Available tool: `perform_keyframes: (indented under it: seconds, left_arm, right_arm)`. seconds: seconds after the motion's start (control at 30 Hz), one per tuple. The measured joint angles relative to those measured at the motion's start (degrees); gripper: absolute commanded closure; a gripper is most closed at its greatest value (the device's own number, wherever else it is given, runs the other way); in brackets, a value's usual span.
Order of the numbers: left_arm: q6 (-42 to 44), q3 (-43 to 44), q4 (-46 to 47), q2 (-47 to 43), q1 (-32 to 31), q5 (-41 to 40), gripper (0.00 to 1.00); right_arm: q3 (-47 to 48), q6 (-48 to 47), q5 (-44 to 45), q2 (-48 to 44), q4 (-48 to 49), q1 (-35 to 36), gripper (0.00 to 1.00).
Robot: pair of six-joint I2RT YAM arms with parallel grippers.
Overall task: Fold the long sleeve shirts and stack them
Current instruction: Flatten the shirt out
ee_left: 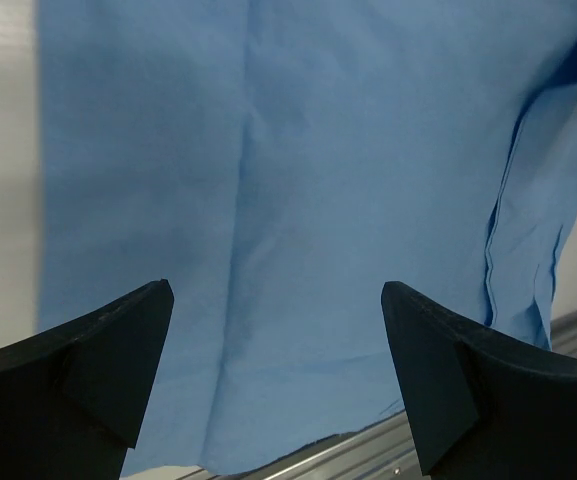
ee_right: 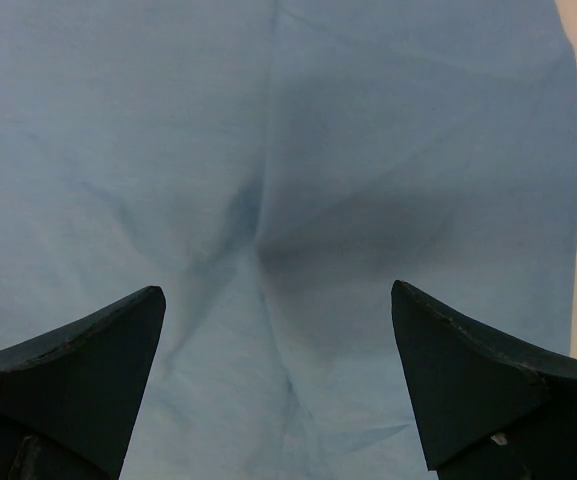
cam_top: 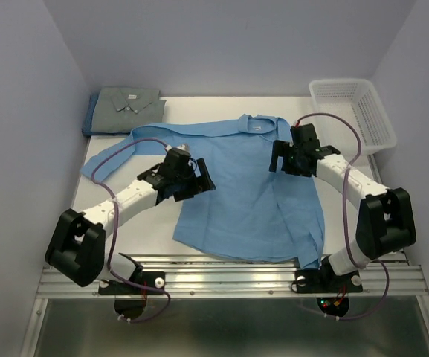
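Smooth, faintly creased light blue shirt (cam_top: 251,197)

I see a plain light blue shirt (cam_top: 251,190), a grey shirt (cam_top: 128,105) with a white neck label (cam_top: 133,95), a darker blue shirt (cam_top: 89,123), a white mesh basket (cam_top: 352,104), and an off-white table (cam_top: 199,111).

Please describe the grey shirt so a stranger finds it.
On the table, look at the far left corner, beyond the spread light blue shirt. The grey shirt lies folded on a darker blue one: the only grey cloth, white label at its neck.
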Motion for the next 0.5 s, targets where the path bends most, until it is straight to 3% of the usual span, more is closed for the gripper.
perform_keyframes:
  seconds: [0.1,0.23,0.5]
  left_arm:
    - [-2.6,-3.6,2.6,0.2,-5.7,2.1,0.01]
    - [-5.3,-5.7,7.6,2.3,-9.8,3.5,0.01]
    - [-11.2,-10.3,14.7,8.0,-10.6,4.3,0.01]
  right_arm:
    - [-3.6,0.1,1.4,0.4,-0.4,-0.5,0.0]
    - [-1.6,-0.6,1.8,5.2,0.7,-0.5,0.0]
    - [5.5,-3.4,3.5,17.8,5.8,-0.4,0.0]
